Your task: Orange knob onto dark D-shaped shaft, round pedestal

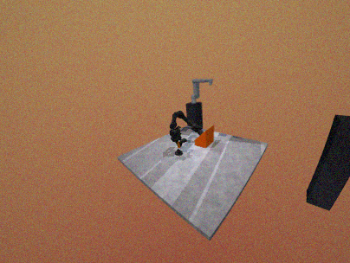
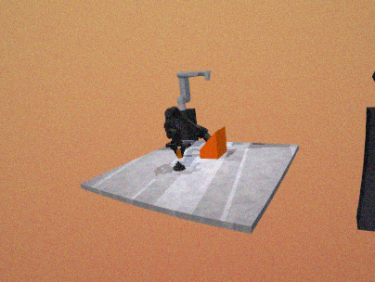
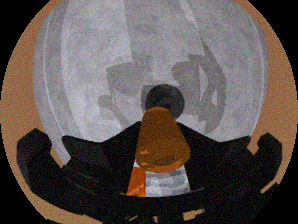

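Note:
The orange knob (image 1: 178, 145) (image 2: 179, 152) (image 3: 162, 142) is held between the two fingers of my gripper (image 1: 178, 144) (image 2: 179, 155) (image 3: 158, 125), which is shut on it and points down. The dark round pedestal (image 1: 178, 152) (image 2: 179, 167) (image 3: 172, 98) stands on the board under the knob. In the exterior view a small gap shows between the knob and the pedestal. In the wrist view the knob's far end overlaps the pedestal's near part and hides the shaft. The knob's hole and the shaft's flat side cannot be seen.
An orange wedge-shaped block (image 1: 205, 138) (image 2: 213, 147) (image 3: 136, 181) stands on the grey striped board (image 1: 217, 186) (image 2: 232, 204), to the right of the gripper in the top and exterior views. A grey arm (image 1: 196, 90) (image 2: 185, 88) on a dark stand is behind the board. A dark block (image 1: 331, 164) (image 2: 367, 172) is at far right.

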Tool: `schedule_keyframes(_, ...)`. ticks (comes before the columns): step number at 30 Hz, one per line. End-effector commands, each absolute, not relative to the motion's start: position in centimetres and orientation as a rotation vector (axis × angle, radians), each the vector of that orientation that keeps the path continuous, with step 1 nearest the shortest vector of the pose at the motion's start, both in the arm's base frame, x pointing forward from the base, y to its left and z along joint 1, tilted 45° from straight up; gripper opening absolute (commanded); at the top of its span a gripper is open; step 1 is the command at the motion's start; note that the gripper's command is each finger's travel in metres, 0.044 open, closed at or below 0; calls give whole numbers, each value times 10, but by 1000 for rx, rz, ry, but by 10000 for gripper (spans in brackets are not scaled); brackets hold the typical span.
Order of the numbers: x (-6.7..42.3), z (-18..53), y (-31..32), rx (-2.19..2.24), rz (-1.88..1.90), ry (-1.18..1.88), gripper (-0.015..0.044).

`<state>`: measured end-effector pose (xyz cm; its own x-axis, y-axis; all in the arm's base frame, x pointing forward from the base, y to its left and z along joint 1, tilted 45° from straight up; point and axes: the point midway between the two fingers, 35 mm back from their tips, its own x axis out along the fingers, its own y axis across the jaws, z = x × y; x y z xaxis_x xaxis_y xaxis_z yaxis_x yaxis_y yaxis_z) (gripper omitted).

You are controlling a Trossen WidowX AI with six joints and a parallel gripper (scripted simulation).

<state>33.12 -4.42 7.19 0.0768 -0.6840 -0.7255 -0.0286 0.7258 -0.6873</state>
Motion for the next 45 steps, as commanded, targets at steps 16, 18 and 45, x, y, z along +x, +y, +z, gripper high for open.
schedule_keyframes(16,336,65,-79,-646,-557,1418,0)
schedule_keyframes(18,336,65,-79,-646,-557,1418,0)
schedule_keyframes(45,335,65,-79,-639,-563,1415,0)
